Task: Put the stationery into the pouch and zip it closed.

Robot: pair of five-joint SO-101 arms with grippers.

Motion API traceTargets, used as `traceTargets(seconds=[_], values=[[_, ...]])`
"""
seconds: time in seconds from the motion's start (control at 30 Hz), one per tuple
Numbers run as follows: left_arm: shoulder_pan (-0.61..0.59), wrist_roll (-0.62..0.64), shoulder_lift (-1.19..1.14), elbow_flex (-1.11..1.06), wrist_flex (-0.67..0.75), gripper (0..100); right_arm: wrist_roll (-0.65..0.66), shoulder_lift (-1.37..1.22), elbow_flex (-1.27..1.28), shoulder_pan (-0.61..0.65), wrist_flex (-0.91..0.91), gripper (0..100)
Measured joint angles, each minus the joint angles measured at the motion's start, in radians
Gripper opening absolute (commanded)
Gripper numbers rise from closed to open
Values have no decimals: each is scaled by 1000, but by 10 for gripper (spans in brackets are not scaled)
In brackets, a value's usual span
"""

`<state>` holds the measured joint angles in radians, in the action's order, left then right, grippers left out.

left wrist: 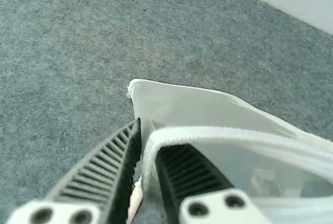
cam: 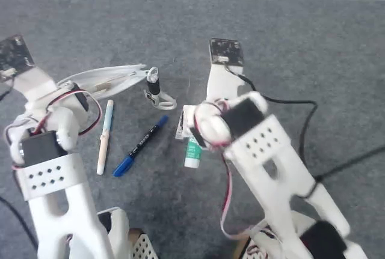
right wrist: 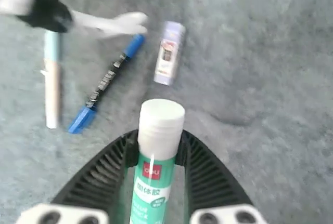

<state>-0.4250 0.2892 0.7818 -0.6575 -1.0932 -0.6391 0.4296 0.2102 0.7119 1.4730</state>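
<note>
While my left gripper (left wrist: pixel 147 148) pinches the pouch (left wrist: pixel 208 112) by its rim, nearly shut on the fabric, my right gripper (right wrist: pixel 157 140) is clamped snugly around the glue (right wrist: pixel 159 125). On the surface (cam: pixel 289 48), the marker (cam: pixel 141 145) lies between the pen (cam: pixel 105 136) and the glue.

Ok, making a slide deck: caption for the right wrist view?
Right arm's fingers grip a glue stick; marker, pen and eraser lie on the carpet beyond.
</note>
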Motion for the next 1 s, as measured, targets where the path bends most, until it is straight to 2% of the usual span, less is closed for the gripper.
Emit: traceTargets(seconds=[0.23, 0.5, 1.0], values=[[0, 0, 0, -2, 0, 12, 14, 155, 218, 29, -229, 6], [0, 0, 0, -2, 0, 12, 278, 322, 354, 32, -456, 6], [0, 0, 0, -2, 0, 12, 505, 359, 365, 32, -896, 6]])
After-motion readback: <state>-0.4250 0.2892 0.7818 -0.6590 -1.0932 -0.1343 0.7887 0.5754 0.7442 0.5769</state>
